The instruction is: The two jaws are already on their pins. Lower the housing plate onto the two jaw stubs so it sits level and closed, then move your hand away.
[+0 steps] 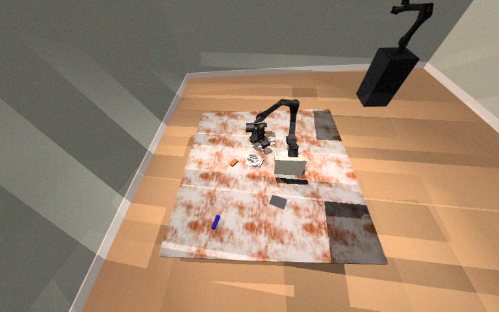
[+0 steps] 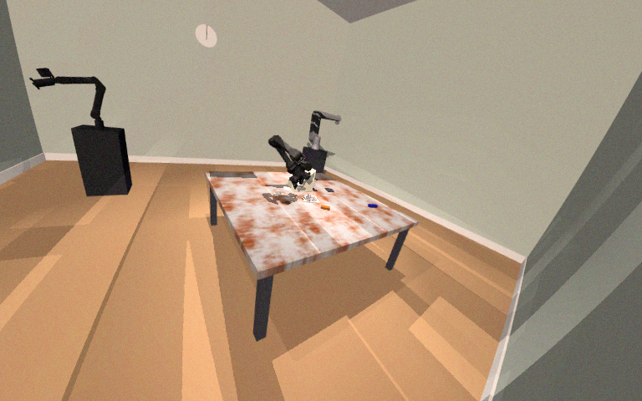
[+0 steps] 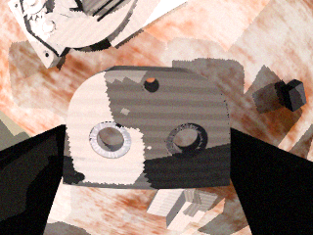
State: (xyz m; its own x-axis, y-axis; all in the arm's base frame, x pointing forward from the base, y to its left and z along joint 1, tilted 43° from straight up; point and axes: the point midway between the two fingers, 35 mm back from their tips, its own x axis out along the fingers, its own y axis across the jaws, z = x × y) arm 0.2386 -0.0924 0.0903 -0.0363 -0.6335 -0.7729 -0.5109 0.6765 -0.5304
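The gripper was clamped on the plate by its sides, likely so both ringed holes could meet the stubs unobstructed.

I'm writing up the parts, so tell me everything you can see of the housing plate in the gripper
The housing plate is pale, apparently rigid, with faint parallel ridges and patchy shadow across it. One edge is rounded at its corners; the opposite edge is nearly straight. Two ringed round openings sit side by side, with a smaller plain hole near the rounded edge. The gripper's black jaws hold it at both sides, off the white assembly.
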